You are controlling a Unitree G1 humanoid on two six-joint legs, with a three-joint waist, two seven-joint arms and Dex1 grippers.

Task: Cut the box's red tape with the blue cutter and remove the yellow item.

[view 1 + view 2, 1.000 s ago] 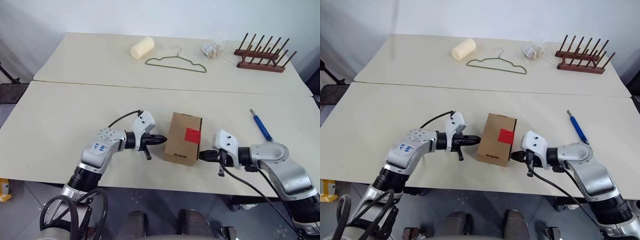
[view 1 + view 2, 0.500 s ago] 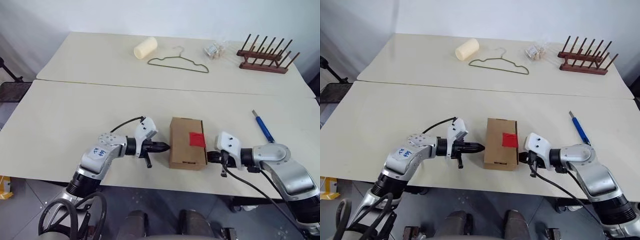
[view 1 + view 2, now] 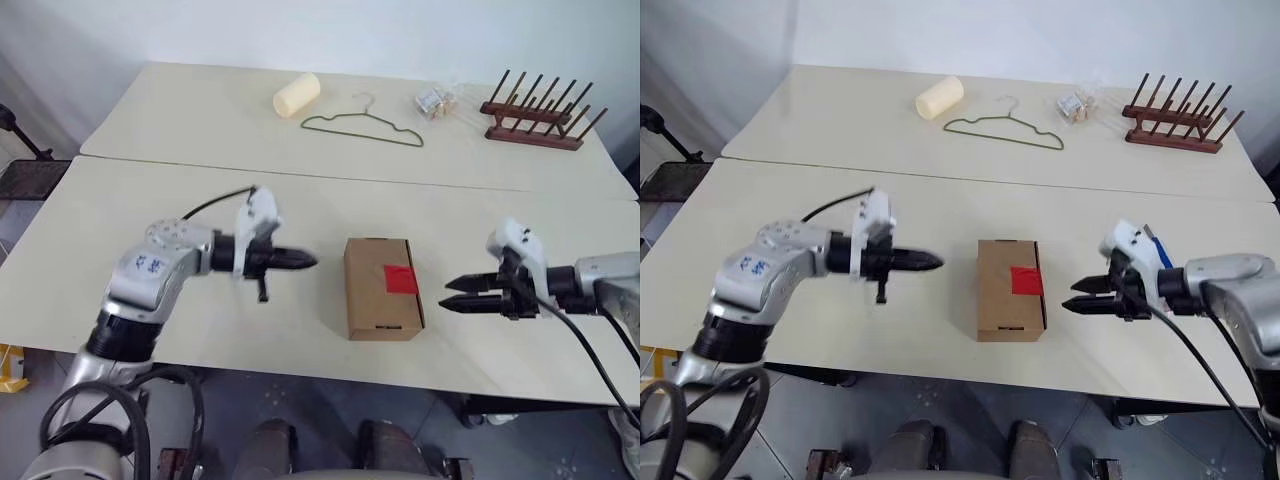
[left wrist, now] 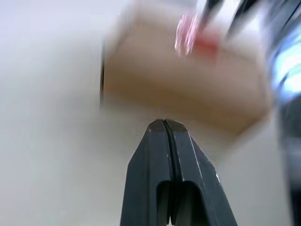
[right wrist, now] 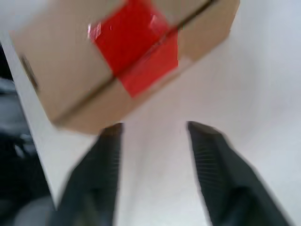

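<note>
Box (image 3: 382, 288) with red tape (image 3: 400, 279) (no readable print), my left gripper (image 3: 308, 262) pressed together, my right gripper (image 3: 447, 293) spread, both empty

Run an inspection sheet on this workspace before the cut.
Surface: cream table, two tops butted together, dry.
Job's things: the box lies flat near the front edge, shut, red tape intact; blue cutter mostly hidden behind the right wrist; yellow item: nothing seen.
Clutter: cream roll, wire hanger, clear packet, wooden rack, all at the far side.
Grippers: left gripper shut, clear of the box; right gripper fingers open, empty.
Cables: black lead at the left wrist, another at the right.
Surroundings: white wall, grey floor.
</note>
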